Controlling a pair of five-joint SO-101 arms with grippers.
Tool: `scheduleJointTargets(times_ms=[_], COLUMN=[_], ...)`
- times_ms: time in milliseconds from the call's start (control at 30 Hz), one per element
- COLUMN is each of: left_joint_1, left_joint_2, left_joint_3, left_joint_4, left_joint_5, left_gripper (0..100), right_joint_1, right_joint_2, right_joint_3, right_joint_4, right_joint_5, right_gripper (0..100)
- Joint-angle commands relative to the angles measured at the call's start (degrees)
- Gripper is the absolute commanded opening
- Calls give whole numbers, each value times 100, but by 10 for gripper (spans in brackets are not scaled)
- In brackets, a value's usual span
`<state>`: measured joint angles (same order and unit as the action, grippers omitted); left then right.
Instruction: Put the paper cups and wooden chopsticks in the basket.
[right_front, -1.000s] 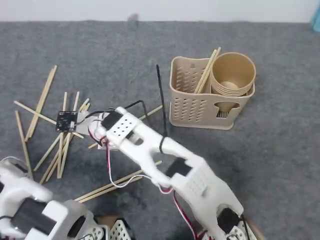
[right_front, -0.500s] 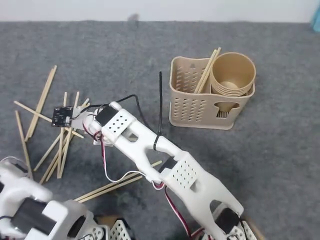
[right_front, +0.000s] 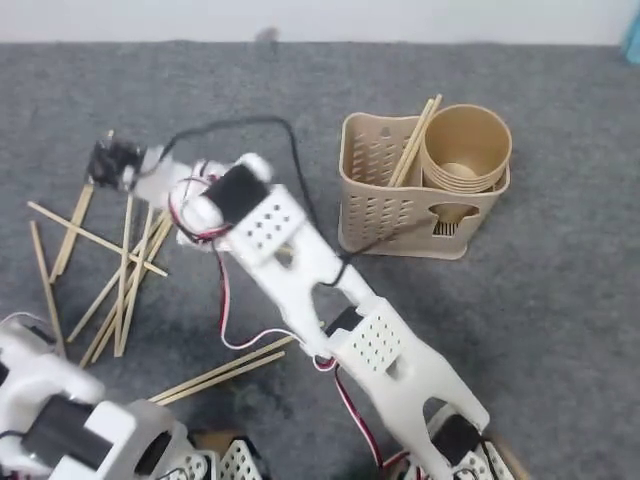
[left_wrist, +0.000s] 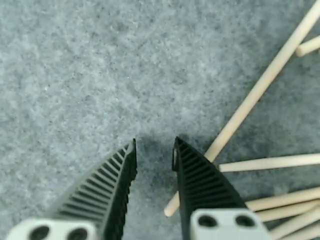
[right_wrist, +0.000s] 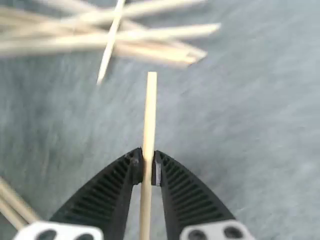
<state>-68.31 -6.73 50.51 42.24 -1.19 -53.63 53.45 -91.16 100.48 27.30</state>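
Grey fuzzy cloth covers the bench (right_front: 560, 300). A tan basket (right_front: 385, 215) with little holes in its walls stands toward the far right of the bench. A stack of paper cups (right_front: 465, 150) sits in one half of the basket. Two leaning chopsticks (right_front: 412, 148) stand in the other half, with their tops resting by the cups.

Many loose chopsticks (right_front: 125, 280) lie in a messy pile on the left of the bench, well apart from the basket. A pair of sticks (right_front: 220, 370) lies side by side, closer to the arms.

The right arm (right_front: 290, 250) stretches across the bench to the pile. The right end effector (right_wrist: 146, 162) is pinched tight on a held chopstick (right_wrist: 150, 110). This stick pokes straight out past the black tips, and its far end points at the pile.

The left arm (right_front: 50, 420) sits at the near left corner. The left end effector (left_wrist: 154, 150) is open just a little and has nothing in it. It is low over the grey cloth. A long chopstick (left_wrist: 250, 105) lies just beside one of its black fingers (left_wrist: 200, 180).
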Motion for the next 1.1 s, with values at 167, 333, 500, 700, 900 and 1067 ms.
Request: scheduleJointTargets(times_ms=[167, 333, 500, 700, 900, 1067], left_joint_1=[141, 141, 141, 141, 149, 220], left_joint_2=[-35, -35, -35, -35, -26, -26], left_joint_3=[-180, -180, -180, -180, -180, -180], left_joint_4=[-141, -141, -141, -141, -141, -132], left_joint_5=[44, 44, 44, 44, 44, 44], left_gripper=[110, 110, 110, 110, 110, 110], right_joint_1=[66, 242, 242, 215, 224, 743], right_joint_2=[-2070, -2791, -3160, -3855, -5437, -6475], right_joint_3=[-519, -510, -501, 308, 3015, 4554], right_joint_4=[259, 277, 286, 295, 207, -734], right_joint_5=[-1503, -2057, -2242, -2409, -2400, -2400], right_gripper=[7, 7, 7, 6, 6, 6])
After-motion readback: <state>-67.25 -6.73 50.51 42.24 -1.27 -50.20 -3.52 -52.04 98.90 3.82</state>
